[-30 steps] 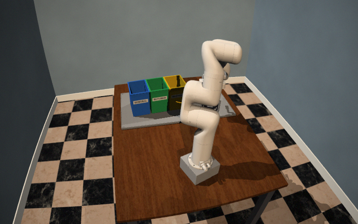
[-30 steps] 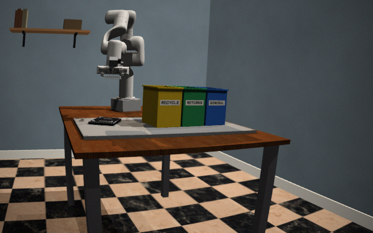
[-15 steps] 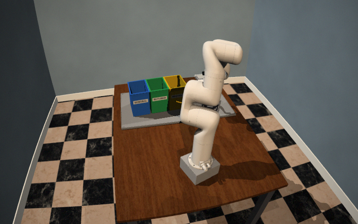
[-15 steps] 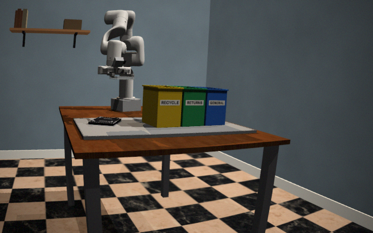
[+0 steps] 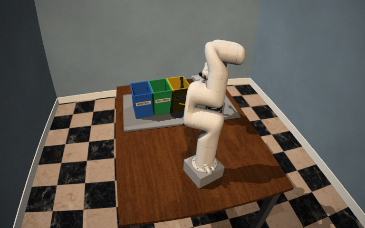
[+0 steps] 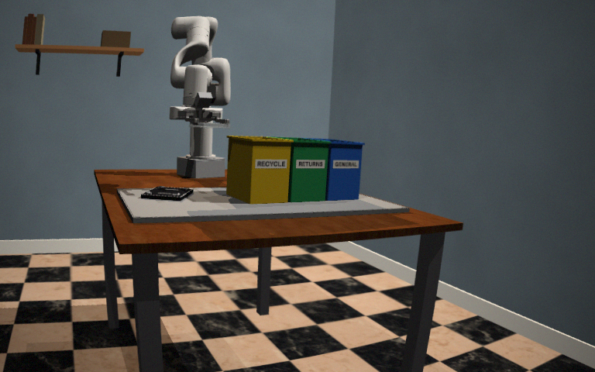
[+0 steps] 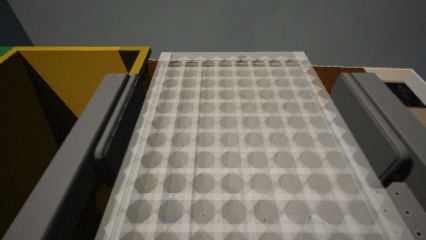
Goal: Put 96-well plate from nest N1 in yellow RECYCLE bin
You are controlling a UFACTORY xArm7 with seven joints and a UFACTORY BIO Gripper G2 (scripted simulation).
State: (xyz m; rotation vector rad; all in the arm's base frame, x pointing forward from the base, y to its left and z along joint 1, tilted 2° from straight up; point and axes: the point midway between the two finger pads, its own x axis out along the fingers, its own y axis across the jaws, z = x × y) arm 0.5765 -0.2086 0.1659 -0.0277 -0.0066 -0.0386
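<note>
Yellow RECYCLE bin (image 5: pixel 176 106) (image 6: pixel 270 184) (image 7: pixel 90 65): upright, just left of tool in wrist view, mouth below.
96-well plate (image 6: pixel 219 125) (image 7: pixel 232 140): held between fingers, long axis along pads.
Tool (image 5: pixel 199 78) (image 6: pixel 207 120) (image 7: pixel 246 122): closed onto plate's sides; leftward carry judged needed before release.

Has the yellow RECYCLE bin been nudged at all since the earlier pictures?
No. The yellow bin stands in the same spot against the green bin.
</note>
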